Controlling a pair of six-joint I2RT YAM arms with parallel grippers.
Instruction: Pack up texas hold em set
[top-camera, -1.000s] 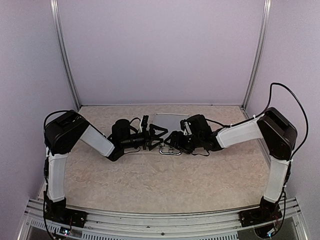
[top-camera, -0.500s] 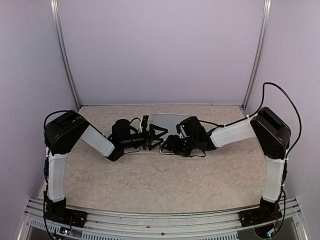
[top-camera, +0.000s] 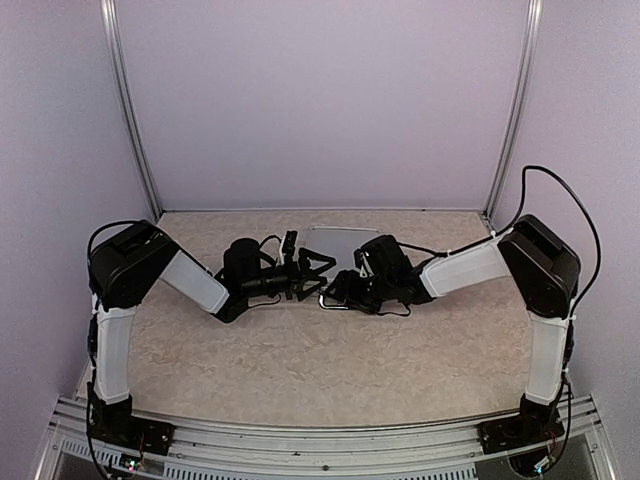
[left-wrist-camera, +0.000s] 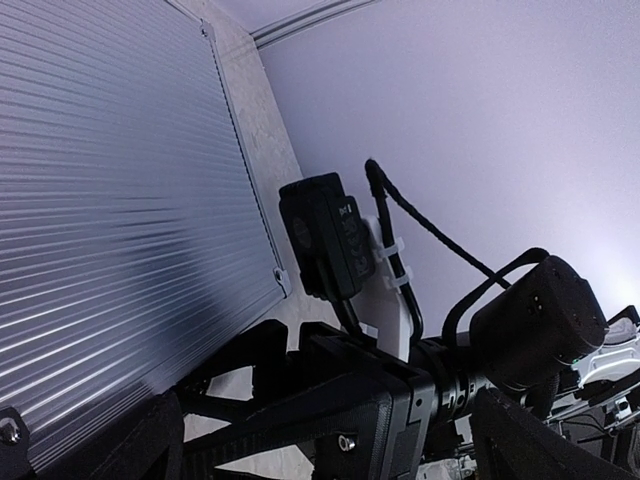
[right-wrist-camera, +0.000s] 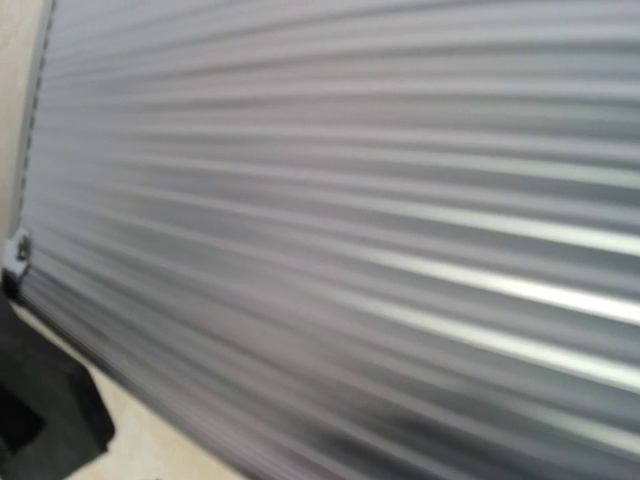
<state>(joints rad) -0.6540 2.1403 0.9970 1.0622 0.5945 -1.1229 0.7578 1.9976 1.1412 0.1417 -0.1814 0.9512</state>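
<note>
Station: two arms bolted at the near edge of a pale marbled counter (top-camera: 320, 370), both elbowed inward so that their wrists meet at mid-counter.

Left end effector (top-camera: 322, 273): set wide. The overhead view shows the jaws splayed toward the centre. In the left wrist view its dark fingers (left-wrist-camera: 130, 450) stand far apart at the bottom of the frame, with nothing gripped between them.

Right end effector (top-camera: 340, 290): just right of the left one, pointing toward it, low over the near edge of the case. Only one dark finger (right-wrist-camera: 40, 410) shows in its own camera, at the lower left, and the overhead view is too crowded to read the gap. The jaws are part open, but whether they are holding anything cannot be told.

Item under task: the silver briefcase (top-camera: 340, 240) lies flat on the counter just behind both wrists, at the centre and toward the back wall. It appears shut, ribbed outer face up. Its metal handle (top-camera: 333, 305) projects on the near side, beneath the two end effectors.

The left wrist view shows the ribbed face with a riveted corner (left-wrist-camera: 282, 272), and beyond it the right arm's wrist camera (left-wrist-camera: 325, 235) with its black cable (left-wrist-camera: 430, 240). The right wrist view is filled with the same ribbing, blurred.
</note>
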